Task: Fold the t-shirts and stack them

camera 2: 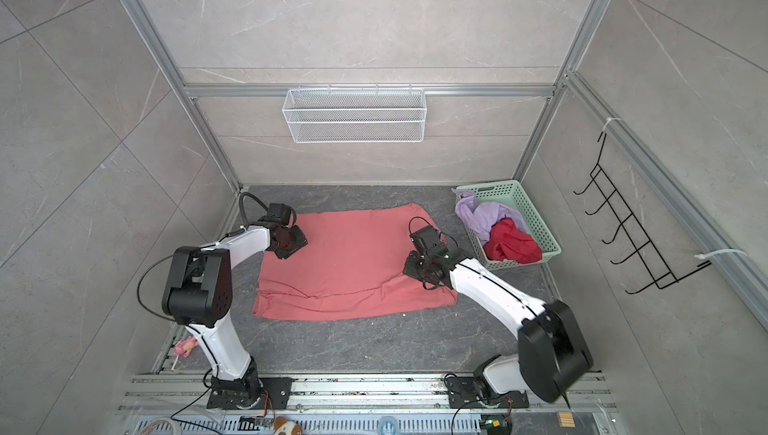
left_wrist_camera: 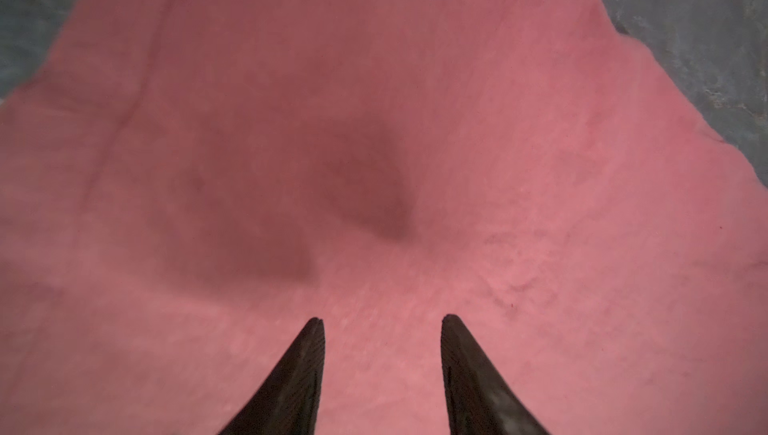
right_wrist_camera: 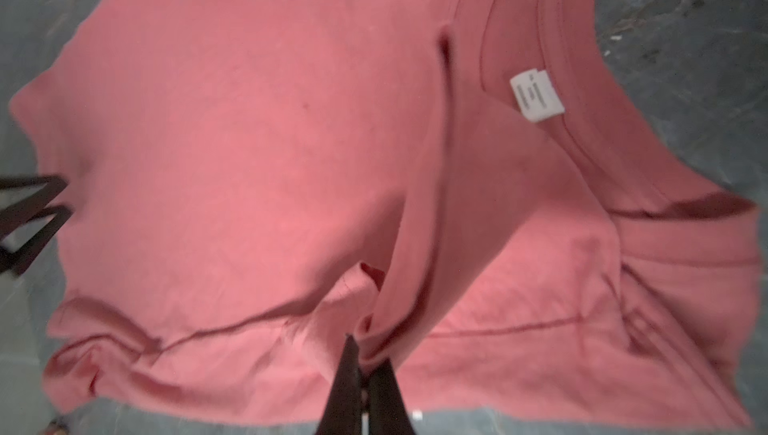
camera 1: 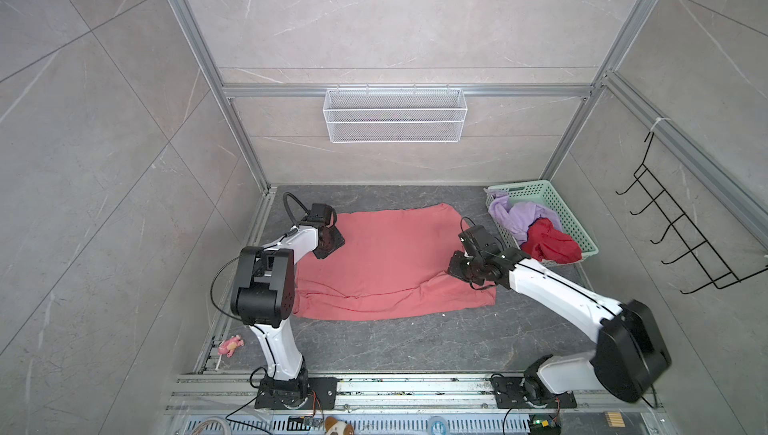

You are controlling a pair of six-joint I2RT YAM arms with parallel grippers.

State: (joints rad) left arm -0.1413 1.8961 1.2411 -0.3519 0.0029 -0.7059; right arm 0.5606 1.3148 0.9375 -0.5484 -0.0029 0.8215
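Salmon-pink t-shirt (camera 1: 386, 262) lies spread on the tabletop (camera 1: 415, 345). Right arm (camera 1: 552, 287) reaches low over its right edge, jaws pinching a fold. Left arm (camera 1: 291, 241) bends over the left edge, jaws half apart, empty. Wrists hide both from above.

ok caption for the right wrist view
Right gripper shut on a raised fold of the pink tee, white neck label showing.
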